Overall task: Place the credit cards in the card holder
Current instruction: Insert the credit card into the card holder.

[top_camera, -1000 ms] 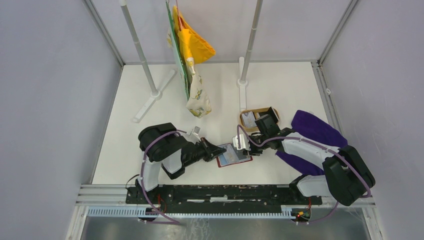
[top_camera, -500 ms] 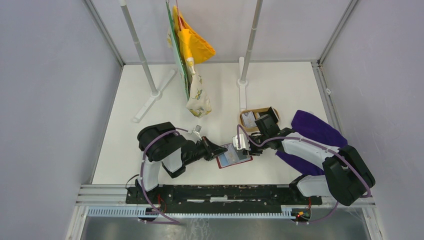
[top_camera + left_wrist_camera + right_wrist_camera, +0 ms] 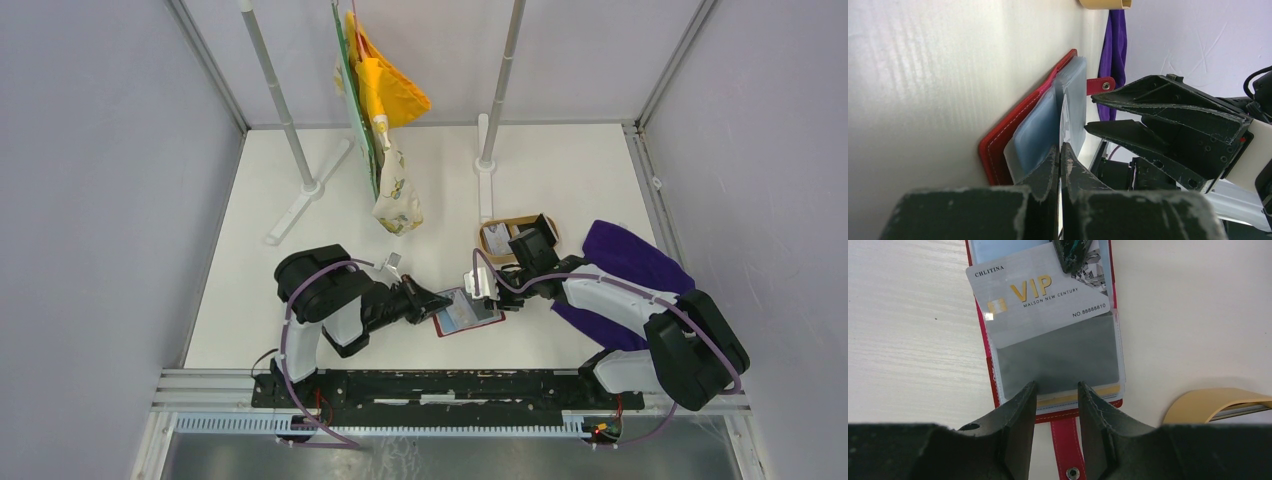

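The left gripper [image 3: 1060, 148], clamped on a silver card [image 3: 1038, 295], holds it half inside the open card holder [image 3: 1008, 130] between the arms, the right gripper [image 3: 1057, 390] slightly open and empty, more cards [image 3: 496, 238] waiting in the tray [image 3: 1213, 401].

left gripper [image 3: 1060, 147] pinched, right gripper [image 3: 1057, 387] parted

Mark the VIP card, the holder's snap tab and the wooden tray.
VIP card [image 3: 1038, 295], right wrist view, printed face.
Snap tab [image 3: 1066, 445], right wrist view, red strap.
Wooden tray [image 3: 1218, 399], right wrist view, rim.
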Controlling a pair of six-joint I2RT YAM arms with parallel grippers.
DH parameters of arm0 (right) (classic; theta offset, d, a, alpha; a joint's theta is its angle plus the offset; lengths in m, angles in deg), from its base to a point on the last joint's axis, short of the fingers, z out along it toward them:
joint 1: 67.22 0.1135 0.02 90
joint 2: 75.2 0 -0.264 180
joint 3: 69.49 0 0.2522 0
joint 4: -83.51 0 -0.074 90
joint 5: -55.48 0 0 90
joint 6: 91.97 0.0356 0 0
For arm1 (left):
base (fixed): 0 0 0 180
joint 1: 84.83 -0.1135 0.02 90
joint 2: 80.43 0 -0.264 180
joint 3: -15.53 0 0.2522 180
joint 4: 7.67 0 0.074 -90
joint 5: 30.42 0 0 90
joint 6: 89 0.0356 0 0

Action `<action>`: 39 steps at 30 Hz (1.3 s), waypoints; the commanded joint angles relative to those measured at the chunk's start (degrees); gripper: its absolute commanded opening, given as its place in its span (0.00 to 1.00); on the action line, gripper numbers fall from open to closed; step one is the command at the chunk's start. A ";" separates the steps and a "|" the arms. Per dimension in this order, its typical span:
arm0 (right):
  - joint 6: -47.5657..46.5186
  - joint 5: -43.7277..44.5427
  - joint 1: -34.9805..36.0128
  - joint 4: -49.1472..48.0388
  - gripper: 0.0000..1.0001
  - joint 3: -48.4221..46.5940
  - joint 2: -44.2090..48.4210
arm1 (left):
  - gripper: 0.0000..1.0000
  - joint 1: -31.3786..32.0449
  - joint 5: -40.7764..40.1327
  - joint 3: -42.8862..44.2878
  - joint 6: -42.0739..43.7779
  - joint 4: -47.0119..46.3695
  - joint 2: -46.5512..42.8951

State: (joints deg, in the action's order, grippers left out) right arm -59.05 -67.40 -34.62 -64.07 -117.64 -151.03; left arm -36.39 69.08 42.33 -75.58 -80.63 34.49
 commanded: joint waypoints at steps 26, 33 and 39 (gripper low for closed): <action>0.44 5.68 0.43 0.64 0.42 0.06 -1.80 | 0.02 0.33 5.97 1.72 -4.36 -0.93 2.85; 0.39 5.03 0.55 0.93 0.42 -0.13 -1.60 | 0.02 0.28 6.18 2.76 -4.22 -0.67 3.36; 2.18 0.63 0.49 1.81 0.44 -1.92 0.29 | 0.04 0.28 6.15 4.50 -3.70 0.40 3.78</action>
State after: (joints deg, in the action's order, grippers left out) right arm -58.33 -66.85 -34.32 -64.47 -117.88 -151.08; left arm -36.67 72.33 45.70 -78.46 -80.63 37.53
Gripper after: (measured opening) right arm 0.438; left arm 0.032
